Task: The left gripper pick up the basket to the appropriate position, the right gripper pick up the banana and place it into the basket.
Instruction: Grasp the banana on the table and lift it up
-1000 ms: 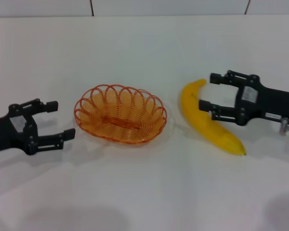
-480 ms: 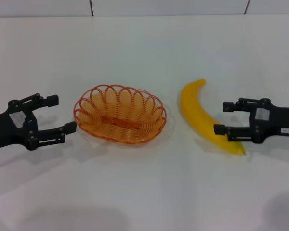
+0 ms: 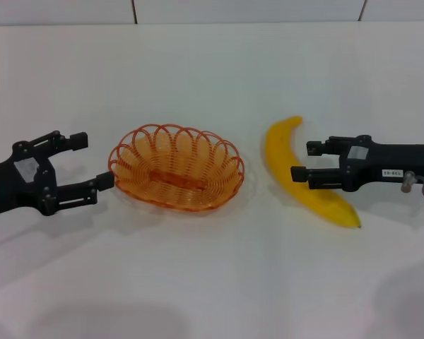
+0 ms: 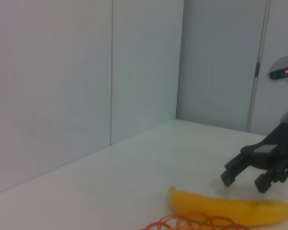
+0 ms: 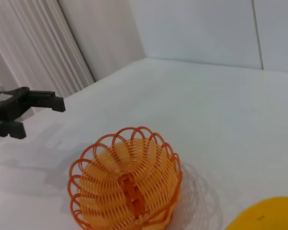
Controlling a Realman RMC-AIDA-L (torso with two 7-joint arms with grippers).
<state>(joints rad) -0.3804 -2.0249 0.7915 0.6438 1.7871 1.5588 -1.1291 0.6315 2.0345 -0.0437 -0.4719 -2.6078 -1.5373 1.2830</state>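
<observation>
The orange wire basket (image 3: pixel 177 168) sits at the table's middle. The yellow banana (image 3: pixel 279 152) lies to its right, curved, with its tip toward the front right. My left gripper (image 3: pixel 92 161) is open at the basket's left rim, its near fingertip almost touching the rim. My right gripper (image 3: pixel 302 160) is open at the banana's middle, its fingers over the banana's right side. The left wrist view shows the banana (image 4: pixel 230 211), a bit of basket rim (image 4: pixel 192 223) and the right gripper (image 4: pixel 243 182). The right wrist view shows the basket (image 5: pixel 127 187), the banana's edge (image 5: pixel 264 218) and the left gripper (image 5: pixel 38 119).
The white table (image 3: pixel 212 282) stretches around both objects. White wall panels (image 3: pixel 247 10) stand at the table's far edge. Grey vertical slats (image 5: pixel 33 43) show behind the left arm in the right wrist view.
My right gripper came down toward the banana. My left gripper crept slightly right, toward the basket's rim.
</observation>
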